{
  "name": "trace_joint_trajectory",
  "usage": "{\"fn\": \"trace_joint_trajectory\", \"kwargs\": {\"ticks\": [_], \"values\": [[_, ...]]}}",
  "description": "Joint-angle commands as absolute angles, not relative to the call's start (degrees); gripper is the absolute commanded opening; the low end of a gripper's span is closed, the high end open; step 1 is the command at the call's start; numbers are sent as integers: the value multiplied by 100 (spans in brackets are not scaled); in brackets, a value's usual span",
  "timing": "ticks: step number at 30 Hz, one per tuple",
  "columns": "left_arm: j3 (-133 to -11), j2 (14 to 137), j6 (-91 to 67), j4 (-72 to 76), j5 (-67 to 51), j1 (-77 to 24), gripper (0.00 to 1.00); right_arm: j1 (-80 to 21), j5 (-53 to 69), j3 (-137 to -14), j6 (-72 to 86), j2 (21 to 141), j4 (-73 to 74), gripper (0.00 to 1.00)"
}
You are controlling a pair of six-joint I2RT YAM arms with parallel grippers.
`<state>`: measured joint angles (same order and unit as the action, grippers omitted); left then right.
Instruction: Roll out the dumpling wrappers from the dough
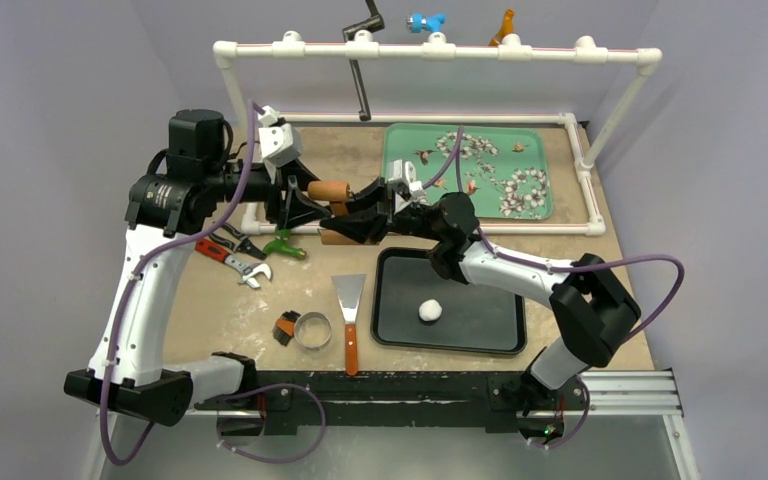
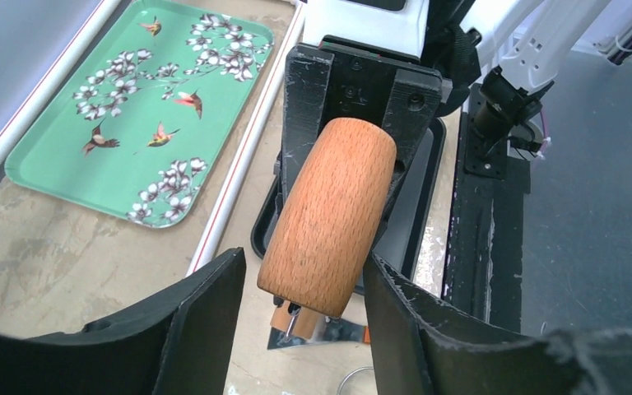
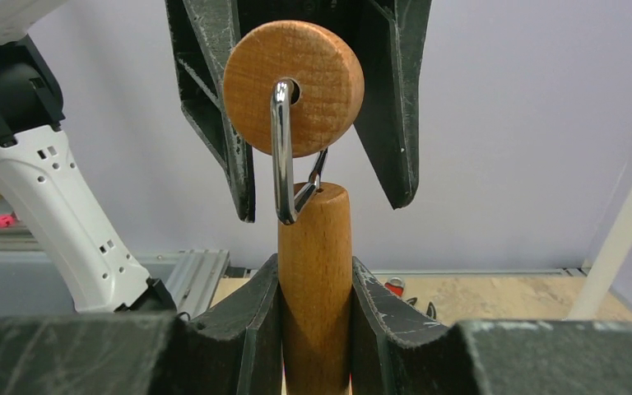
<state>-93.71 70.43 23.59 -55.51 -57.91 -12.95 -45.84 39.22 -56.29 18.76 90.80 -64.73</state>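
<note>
A white dough ball [image 1: 430,310] sits on the black tray [image 1: 480,300]. No flat round dumpling wrappers are in view. A wooden roller [image 1: 328,190] with a metal bracket and a wooden handle is held in the air between both arms. My right gripper [image 3: 315,304] is shut on the handle [image 3: 315,247]. My left gripper [image 2: 304,321] is open, its fingers either side of the roller barrel [image 2: 329,218] with a small gap. From the right wrist the barrel's round end [image 3: 313,66] shows between the left fingers [image 3: 214,99].
A metal ring cutter [image 1: 312,331] and a scraper [image 1: 349,320] lie left of the black tray. A wrench [image 1: 228,258] and other hand tools lie further left. A green flowered tray [image 1: 410,170] stands at the back inside a white pipe frame [image 1: 430,52].
</note>
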Motion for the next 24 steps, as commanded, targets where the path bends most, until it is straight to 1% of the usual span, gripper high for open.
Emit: {"fn": "trace_joint_trajectory", "kwargs": {"ticks": [1, 2, 3, 6, 7, 8, 9, 10, 11, 16, 17, 18, 20, 21, 22, 24], "values": [[-9590, 7013, 2472, -5607, -6194, -1331, 49, -4607, 4056, -5956, 1799, 9099, -6778, 0], [-9577, 7021, 2479, -5606, -6199, -1346, 45, -4606, 4060, -5982, 1806, 9113, -6772, 0], [-9564, 7031, 2479, -5604, -6182, -1379, 44, -4610, 4060, -6005, 1829, 9133, -6757, 0], [-9553, 7070, 2520, -5627, -6118, -1457, 44, -4622, 4099, -6129, 1852, 9235, -6642, 0], [-9558, 7076, 2545, -5646, -6117, -1466, 42, -4630, 4092, -6143, 1850, 9251, -6639, 0], [-9562, 7075, 2582, -5677, -6102, -1468, 34, -4633, 4055, -6132, 1854, 9260, -6656, 0], [-9569, 7070, 2601, -5685, -6063, -1468, 22, -4632, 4026, -6097, 1850, 9257, -6713, 0], [-9571, 7066, 2597, -5694, -5985, -1468, 7, -4633, 4007, -6065, 1846, 9244, -6772, 0], [-9571, 7059, 2575, -5681, -5895, -1468, 0, -4632, 3993, -6045, 1847, 9246, -6772, 0], [-9538, 7061, 2561, -5739, -5466, -1468, 0, -4640, 4014, -6230, 1530, 9280, -6072, 0], [-9518, 7055, 2649, -5791, -5406, -1463, 0, -4635, 3998, -6264, 1434, 9263, -5813, 13], [-9483, 7045, 2744, -5846, -5344, -1467, 0, -4632, 4014, -6297, 1280, 9235, -5503, 31], [-9353, 6999, 2926, -5903, -5162, -1476, 0, -4629, 3998, -6441, 753, 9106, -4578, 60], [-9313, 6994, 3001, -5944, -5101, -1484, 0, -4624, 3938, -6506, 453, 9069, -4032, 70], [-9274, 7002, 3033, -5961, -5060, -1485, 0, -4623, 3857, -6554, 328, 9055, -3757, 74], [-9218, 7065, 3053, -6001, -4999, -1502, 0, -4623, 3720, -6594, 194, 9073, -3409, 76]]}}
